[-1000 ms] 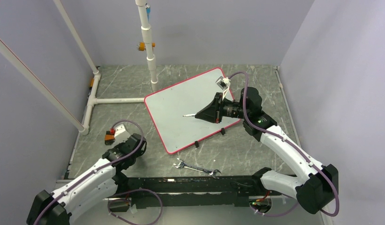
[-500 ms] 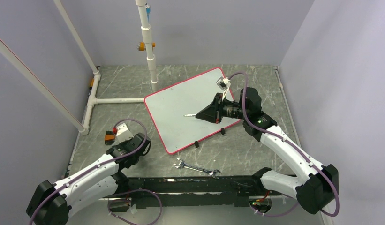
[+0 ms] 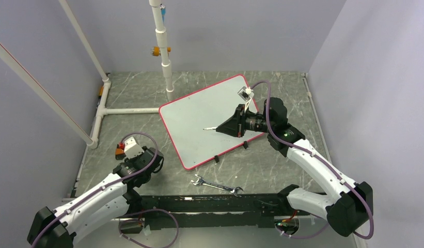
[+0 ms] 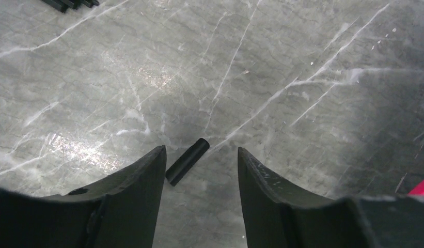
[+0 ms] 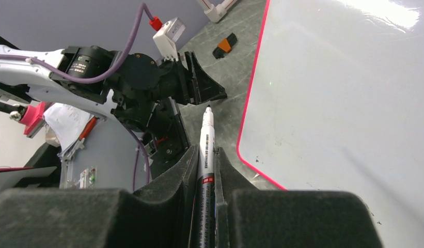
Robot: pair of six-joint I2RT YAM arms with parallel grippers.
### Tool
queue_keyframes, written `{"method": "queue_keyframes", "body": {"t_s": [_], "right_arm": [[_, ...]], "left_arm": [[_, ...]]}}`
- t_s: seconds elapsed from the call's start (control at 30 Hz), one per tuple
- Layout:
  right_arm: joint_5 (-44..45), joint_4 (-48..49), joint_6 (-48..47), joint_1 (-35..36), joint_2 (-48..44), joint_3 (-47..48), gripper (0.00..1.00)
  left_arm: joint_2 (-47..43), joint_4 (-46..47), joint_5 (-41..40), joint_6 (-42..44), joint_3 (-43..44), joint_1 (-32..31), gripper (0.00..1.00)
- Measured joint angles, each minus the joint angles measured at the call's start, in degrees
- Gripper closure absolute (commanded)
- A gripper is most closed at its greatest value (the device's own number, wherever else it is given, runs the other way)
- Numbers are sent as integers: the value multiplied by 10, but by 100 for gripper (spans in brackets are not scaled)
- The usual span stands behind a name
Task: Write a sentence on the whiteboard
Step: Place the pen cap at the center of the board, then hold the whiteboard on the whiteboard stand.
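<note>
The whiteboard (image 3: pixel 199 116) lies tilted on the marble table, white with a red-pink rim, and it also shows in the right wrist view (image 5: pixel 349 98). Its face is blank; no sentence shows on it. My right gripper (image 3: pixel 221 127) is shut on a white marker (image 5: pixel 205 142), held over the board's middle. Its uncapped tip (image 3: pixel 204 128) points left, and it is well clear of the board. My left gripper (image 4: pixel 201 151) is open, low over the bare table left of the board (image 3: pixel 150 157). A black marker cap (image 4: pixel 187 161) lies on the table between its fingers.
A steel wrench (image 3: pixel 216 185) lies near the front rail, below the board. A white pipe frame (image 3: pixel 166 67) stands at the back left. A small orange and black part (image 3: pixel 120 151) lies by the left wrist. The board's red corner (image 4: pixel 422 187) is just right of the left gripper.
The left wrist has barely moved, and its white camera block still shows on top. The right gripper and marker have barely moved.
</note>
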Motion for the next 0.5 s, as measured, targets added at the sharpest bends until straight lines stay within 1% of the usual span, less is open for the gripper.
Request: {"method": "queue_keyframes", "body": {"t_s": [0.2, 0.37, 0.4, 0.47, 0.5], "right_arm": [[2, -3, -1, 0, -3, -1, 100], [6, -3, -5, 0, -7, -3, 100], [6, -3, -6, 0, -7, -3, 100], [9, -3, -7, 0, -8, -3, 100], [11, -4, -9, 0, -8, -3, 100]], "left_arm": [[-12, -6, -2, 5, 0, 0, 40], [-34, -13, 7, 55, 14, 0, 37], [-40, -13, 10, 70, 21, 0, 35], [-62, -10, 18, 117, 43, 0, 25], [-74, -6, 24, 140, 54, 0, 22]]}}
